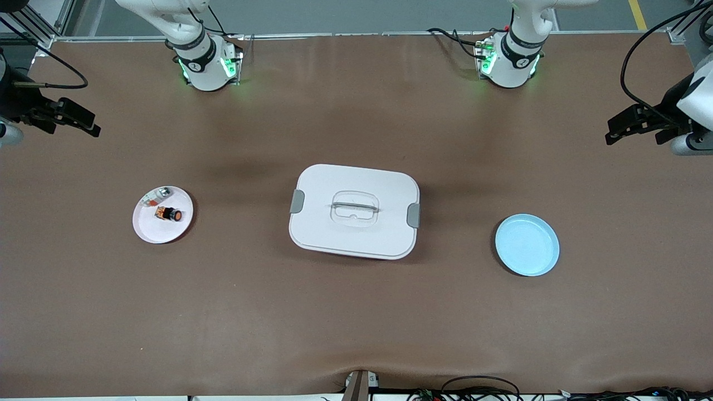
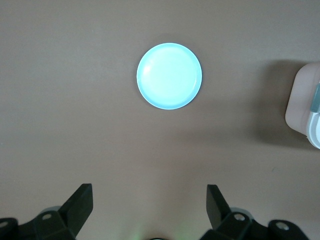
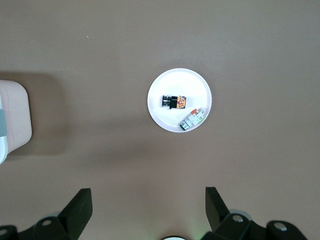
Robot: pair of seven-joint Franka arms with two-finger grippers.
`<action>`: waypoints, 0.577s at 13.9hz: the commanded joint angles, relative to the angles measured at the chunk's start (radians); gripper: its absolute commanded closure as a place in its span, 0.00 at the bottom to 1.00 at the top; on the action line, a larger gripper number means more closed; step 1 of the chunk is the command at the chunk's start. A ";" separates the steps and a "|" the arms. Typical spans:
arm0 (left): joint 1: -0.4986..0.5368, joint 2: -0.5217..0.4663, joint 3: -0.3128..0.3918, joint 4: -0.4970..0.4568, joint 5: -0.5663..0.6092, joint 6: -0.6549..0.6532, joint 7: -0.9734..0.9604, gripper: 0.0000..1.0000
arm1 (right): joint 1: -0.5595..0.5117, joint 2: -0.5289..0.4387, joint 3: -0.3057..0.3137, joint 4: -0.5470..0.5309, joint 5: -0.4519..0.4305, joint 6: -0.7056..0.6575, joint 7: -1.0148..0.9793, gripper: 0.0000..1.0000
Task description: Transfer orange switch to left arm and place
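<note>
we see two white arms, left arm (image 1: 515, 53) and right arm (image 1: 200, 55), with black joint bands and green lights glowing at their bases. black cables trail beside them. each pincer, left pincer (image 2: 149, 207) and right pincer (image 3: 148, 209), has angular matte black fingers.

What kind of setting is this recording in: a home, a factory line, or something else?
Most likely a robotics lab bench. Two arms are bolted along one edge of a table under a plain brown cover, aluminium framing stands at the corner, and loose cables run along the edge. The props, a box and two plates, look staged.
</note>
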 commanded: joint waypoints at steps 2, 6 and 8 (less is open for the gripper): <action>0.007 0.009 -0.005 0.027 0.013 -0.019 0.015 0.00 | -0.005 -0.011 0.006 -0.006 -0.007 0.010 -0.008 0.00; 0.005 0.009 -0.005 0.027 0.013 -0.019 0.015 0.00 | -0.005 -0.011 0.006 -0.004 -0.002 0.013 -0.008 0.00; -0.002 0.009 -0.005 0.027 0.016 -0.019 0.013 0.00 | -0.005 -0.011 0.006 -0.003 -0.001 0.013 -0.008 0.00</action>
